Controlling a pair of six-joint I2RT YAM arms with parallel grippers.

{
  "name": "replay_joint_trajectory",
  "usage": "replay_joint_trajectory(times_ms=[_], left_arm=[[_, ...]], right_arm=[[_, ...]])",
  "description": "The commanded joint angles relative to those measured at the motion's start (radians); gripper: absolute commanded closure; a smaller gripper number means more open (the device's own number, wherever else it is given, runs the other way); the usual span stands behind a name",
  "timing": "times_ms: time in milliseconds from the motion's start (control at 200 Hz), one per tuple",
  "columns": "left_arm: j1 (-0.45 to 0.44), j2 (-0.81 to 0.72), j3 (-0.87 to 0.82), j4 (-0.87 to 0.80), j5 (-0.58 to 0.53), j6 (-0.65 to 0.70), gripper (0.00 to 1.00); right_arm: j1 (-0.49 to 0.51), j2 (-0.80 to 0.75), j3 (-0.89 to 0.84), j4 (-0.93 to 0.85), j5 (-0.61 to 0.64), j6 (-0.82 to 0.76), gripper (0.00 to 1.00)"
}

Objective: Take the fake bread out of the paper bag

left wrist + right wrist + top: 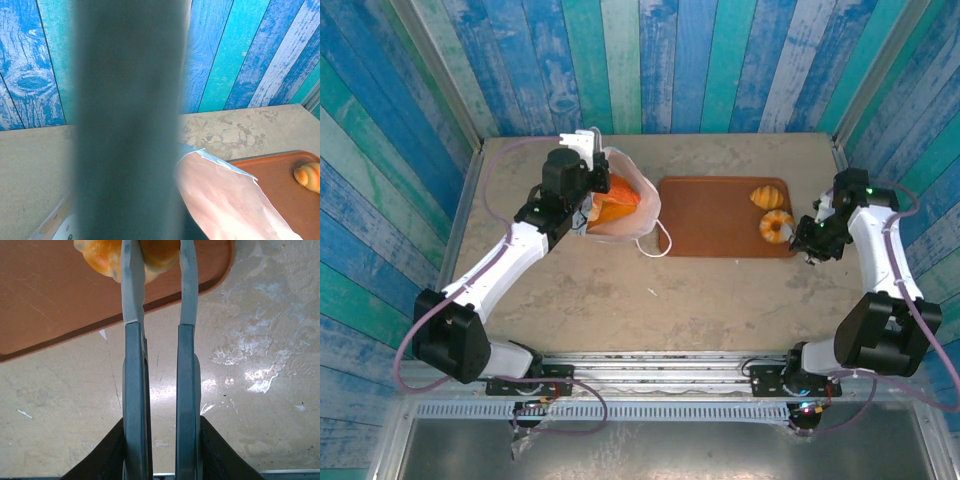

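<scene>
**Table and surroundings.** The beige, worn table (620,300) is enclosed by blue plank walls (650,60). A brown tray (715,225) lies right of centre toward the far edge.

**Task items.**
- The paper bag (638,205) stands upright near the far edge, left of centre, just beside the tray's left end. Its mouth faces up.
- An orange loaf (616,200) of fake bread shows inside the mouth.
- One cord handle (662,240) trails onto the table toward the near edge.
- Two rolls sit at the tray's right end, one (767,197) toward the far edge and one (777,227) toward the near edge.

**Left hand.** The left hand (588,158) is at the bag's mouth, and its arm covers part of the opening. Whether its jaws are wide or closed cannot be told. In the left wrist view one blurred dark finger (125,120) blocks the middle. The bag's paper (225,200) is just beside it, with the tray (275,175) and a roll (310,177) beyond.

**Right hand.** The right hand (808,238) sits at the tray's right edge, against the nearer roll. The right wrist view adds the gap, which is too small to judge from overhead. The jaws stand narrowly apart. The fingers (132,285) cross the tray's rounded corner (212,260), with the roll (100,255) at their tips. Whether they press it cannot be told.
</scene>
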Motion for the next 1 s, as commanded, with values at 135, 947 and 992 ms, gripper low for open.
replay_joint_trajectory(times_ms=[135, 947, 992], left_arm=[[-0.002, 0.003, 0.003, 0.042, 0.001, 0.007, 1.00], [-0.001, 0.005, 0.001, 0.040, 0.011, 0.001, 1.00], [-0.001, 0.007, 0.003, 0.039, 0.011, 0.003, 1.00]], right_arm=[[-0.024, 0.053, 0.042, 0.017, -0.028, -0.037, 0.73], [-0.037, 0.123, 0.087, 0.060, -0.037, -0.015, 0.56], [-0.037, 0.126, 0.090, 0.063, -0.047, -0.014, 0.56]])
